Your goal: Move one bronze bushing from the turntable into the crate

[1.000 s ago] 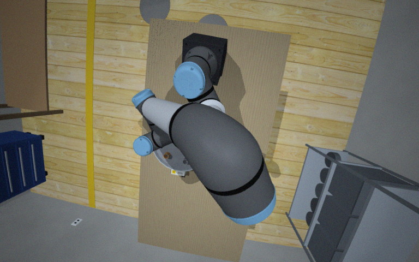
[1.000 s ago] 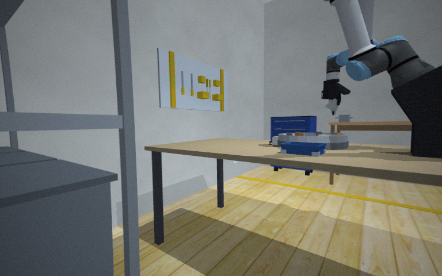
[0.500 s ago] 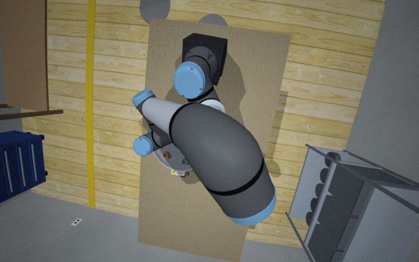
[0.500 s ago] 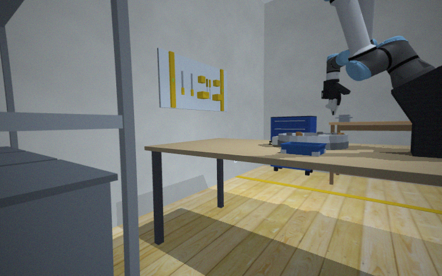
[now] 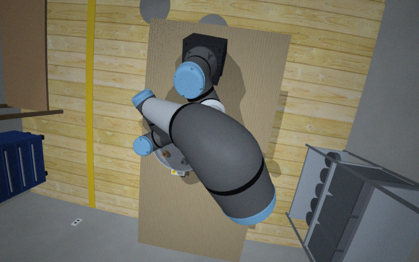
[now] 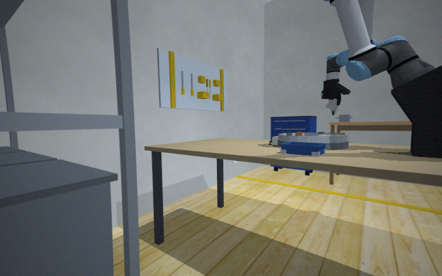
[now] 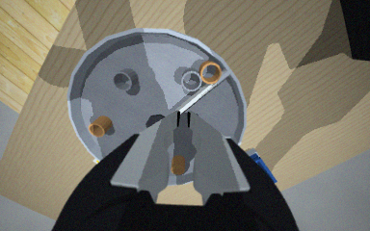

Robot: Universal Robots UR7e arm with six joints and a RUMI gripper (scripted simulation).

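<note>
No text, label, brand, number or sign can be read
</note>
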